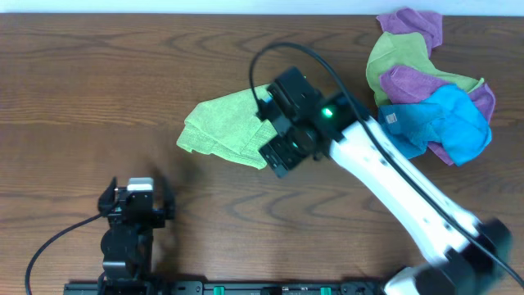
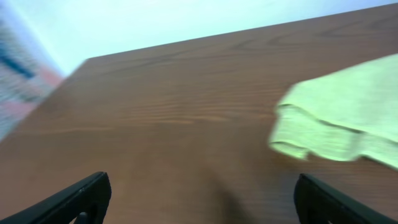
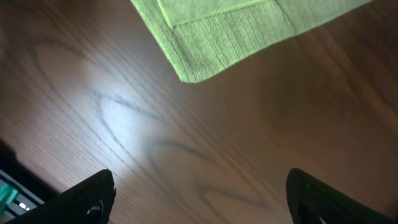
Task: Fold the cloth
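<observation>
The cloth [image 1: 223, 127] is bright lime green and lies folded and a little rumpled on the wooden table, left of centre. It also shows in the left wrist view [image 2: 348, 118] at the right and in the right wrist view [image 3: 230, 31] at the top. My right gripper [image 1: 277, 152] is open and empty, well above the table at the cloth's right near corner; its fingers [image 3: 205, 199] are spread over bare wood. My left gripper [image 1: 137, 197] is open and empty near the front edge, well short of the cloth; its fingers [image 2: 202, 202] are also spread over bare wood.
A heap of cloths lies at the back right: purple ones [image 1: 409, 29], a duller green one [image 1: 397, 61] and a blue one [image 1: 446, 123]. The right arm's white link [image 1: 401, 184] crosses the right side of the table. A rail [image 1: 246, 288] runs along the front edge.
</observation>
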